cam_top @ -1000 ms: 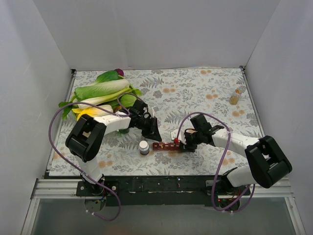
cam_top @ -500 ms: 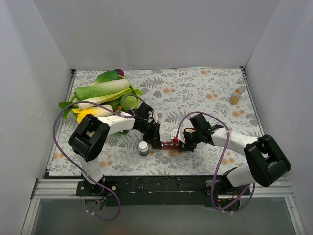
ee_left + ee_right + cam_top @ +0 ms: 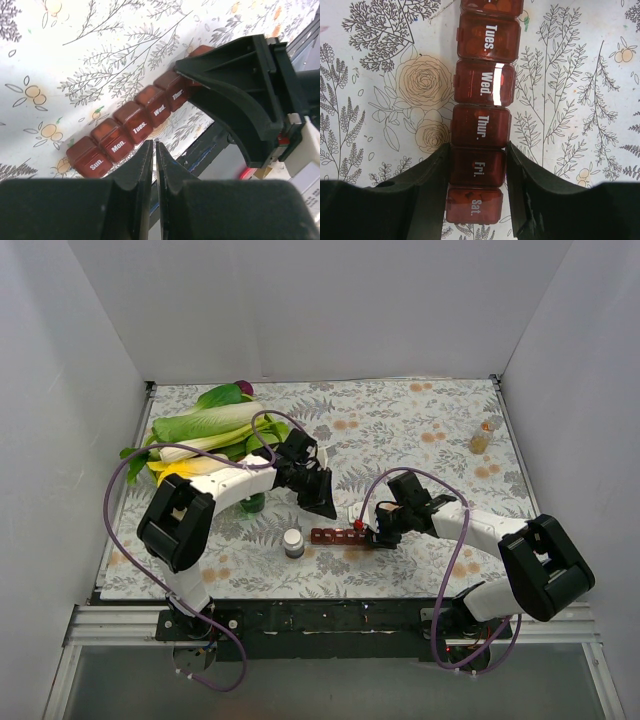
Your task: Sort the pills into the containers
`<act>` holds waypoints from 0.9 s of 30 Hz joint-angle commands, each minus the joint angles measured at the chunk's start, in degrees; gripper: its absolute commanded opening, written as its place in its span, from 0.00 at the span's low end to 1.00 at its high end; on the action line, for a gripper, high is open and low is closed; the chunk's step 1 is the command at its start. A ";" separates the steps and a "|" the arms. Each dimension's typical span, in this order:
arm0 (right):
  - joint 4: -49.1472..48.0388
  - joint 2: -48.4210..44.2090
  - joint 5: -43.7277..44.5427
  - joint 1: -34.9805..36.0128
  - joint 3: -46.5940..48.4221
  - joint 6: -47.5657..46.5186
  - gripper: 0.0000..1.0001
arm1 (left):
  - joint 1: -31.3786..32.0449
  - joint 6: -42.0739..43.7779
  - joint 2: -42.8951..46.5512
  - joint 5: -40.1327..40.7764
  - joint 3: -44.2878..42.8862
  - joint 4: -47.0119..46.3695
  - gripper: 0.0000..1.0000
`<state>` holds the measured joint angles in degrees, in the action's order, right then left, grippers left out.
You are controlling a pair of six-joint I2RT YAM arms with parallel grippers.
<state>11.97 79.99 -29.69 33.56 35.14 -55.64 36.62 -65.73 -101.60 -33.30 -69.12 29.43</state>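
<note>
The containers (image 3: pixel 338 536) are a dark red-brown strip of day-labelled compartments, all lids down, lying on the floral cloth. My right gripper (image 3: pixel 378 536) is shut on its right end; in the right wrist view the fingers (image 3: pixel 436 172) press both sides of the "Fri." box of the containers (image 3: pixel 481 130), with my right gripper (image 3: pixel 478 148) centred there. My left gripper (image 3: pixel 325 506) hangs shut and empty just behind the strip's left half. Its tips (image 3: pixel 154 144) sit behind the containers (image 3: pixel 135 120). The pills are hidden.
A small grey bottle with a white cap (image 3: pixel 293 542) stands just left of the strip. A dark green bottle (image 3: pixel 253 503) is under my left arm, and leafy greens (image 3: pixel 205 435) lie at the back left. A small amber bottle (image 3: pixel 481 438) stands far right. White walls enclose the cloth.
My left gripper dipped toward the strip's left end, then lifted back and away from it, staying shut. The right gripper and the strip have not moved.
</note>
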 commanded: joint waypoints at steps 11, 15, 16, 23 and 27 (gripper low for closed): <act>1.30 2.02 3.76 0.10 0.46 0.00 0.34 | 3.89 4.91 -10.01 7.34 0.65 8.62 0.05; 1.22 1.84 3.85 0.10 0.11 0.09 0.34 | 3.98 4.65 -10.90 9.66 0.75 7.66 0.04; 1.22 1.75 3.85 0.10 0.11 0.09 0.34 | 3.98 4.48 -9.77 9.40 0.48 7.57 0.04; 1.13 2.02 3.85 0.01 0.37 0.09 0.34 | 3.81 2.64 -3.08 6.32 -3.30 7.93 0.05; 1.22 2.19 3.94 0.10 0.37 0.09 0.34 | 3.28 1.58 -0.44 3.86 -3.39 7.22 0.05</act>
<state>11.73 80.51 -29.45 33.56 35.55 -55.40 40.29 -63.55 -107.50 -30.26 -71.00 37.17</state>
